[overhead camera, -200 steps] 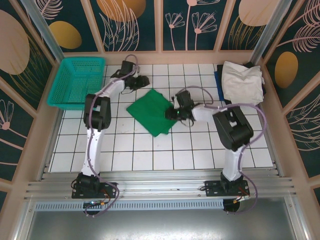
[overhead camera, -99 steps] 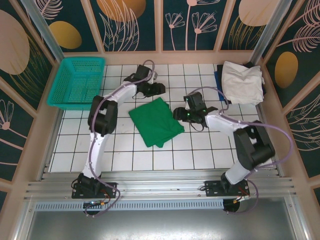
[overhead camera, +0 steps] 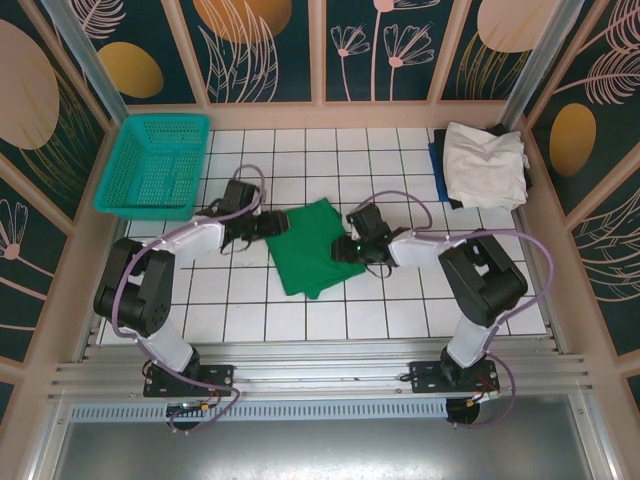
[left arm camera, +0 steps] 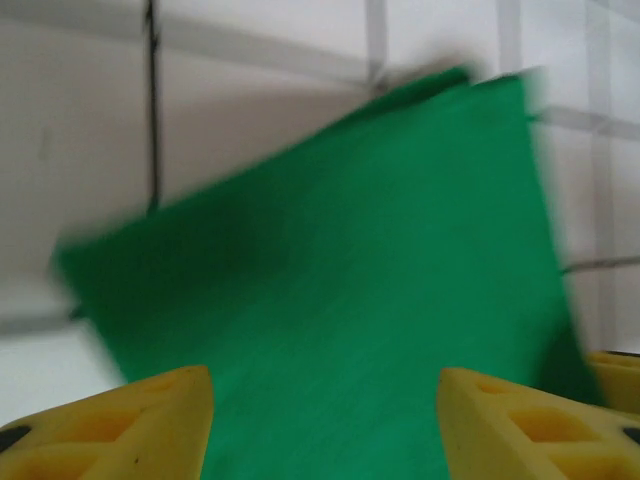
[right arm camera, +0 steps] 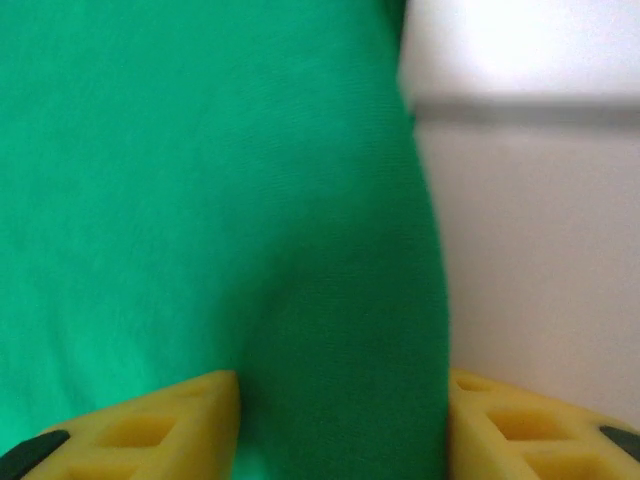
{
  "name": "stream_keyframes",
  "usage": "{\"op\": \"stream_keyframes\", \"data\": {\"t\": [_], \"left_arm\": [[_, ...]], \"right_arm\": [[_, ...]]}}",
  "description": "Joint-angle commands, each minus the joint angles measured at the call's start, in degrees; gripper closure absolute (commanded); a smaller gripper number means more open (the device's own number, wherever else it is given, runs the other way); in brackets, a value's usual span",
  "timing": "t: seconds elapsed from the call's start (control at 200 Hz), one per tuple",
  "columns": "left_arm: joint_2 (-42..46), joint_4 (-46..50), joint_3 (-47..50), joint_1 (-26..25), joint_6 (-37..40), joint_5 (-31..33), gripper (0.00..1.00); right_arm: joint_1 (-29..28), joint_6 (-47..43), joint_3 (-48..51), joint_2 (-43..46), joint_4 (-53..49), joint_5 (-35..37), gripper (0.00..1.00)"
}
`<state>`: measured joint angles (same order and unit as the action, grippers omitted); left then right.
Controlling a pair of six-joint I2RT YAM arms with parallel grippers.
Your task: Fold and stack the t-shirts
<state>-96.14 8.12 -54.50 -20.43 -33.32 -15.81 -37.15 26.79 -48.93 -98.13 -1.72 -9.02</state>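
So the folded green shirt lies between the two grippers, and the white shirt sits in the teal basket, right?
Not quite. The green shirt does lie between the left gripper and right gripper, but the white shirt is not in the basket; it lies on other cloth at the table's far right corner, as the top view shows.

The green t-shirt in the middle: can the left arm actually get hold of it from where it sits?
Probably yes. The left gripper sits at the left edge of the green t-shirt, its fingers apart with green cloth showing between them, and nothing lies in the way.
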Motion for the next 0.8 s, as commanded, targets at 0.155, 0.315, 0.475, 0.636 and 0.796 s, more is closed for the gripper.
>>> {"op": "stream_keyframes", "data": {"t": [0.155,0.315,0.475,0.636,0.796], "left_arm": [[0.9,0.1,0.4,0.1,-0.4,5.3,0.38],[-1.4,-0.3,-0.8,0.1,-0.1,3.9,0.39],[-3.5,0.0,-0.9,0.1,0.4,4.2,0.4],[-4.3,0.1,-0.9,0.1,0.7,4.0,0.41],[-4.8,-0.1,-0.9,0.1,0.6,3.6,0.42]], "right_arm": [[-4.6,8.4,4.6,11.7,-7.5,4.5,0.45],[0.1,8.5,1.1,7.8,-5.6,4.4,0.44],[0.4,8.3,-5.3,-0.2,-4.3,4.1,0.45],[-0.1,8.3,-9.7,-6.3,-3.5,2.7,0.48],[-2.0,9.5,-12.6,-9.5,-5.5,4.5,0.49]]}}
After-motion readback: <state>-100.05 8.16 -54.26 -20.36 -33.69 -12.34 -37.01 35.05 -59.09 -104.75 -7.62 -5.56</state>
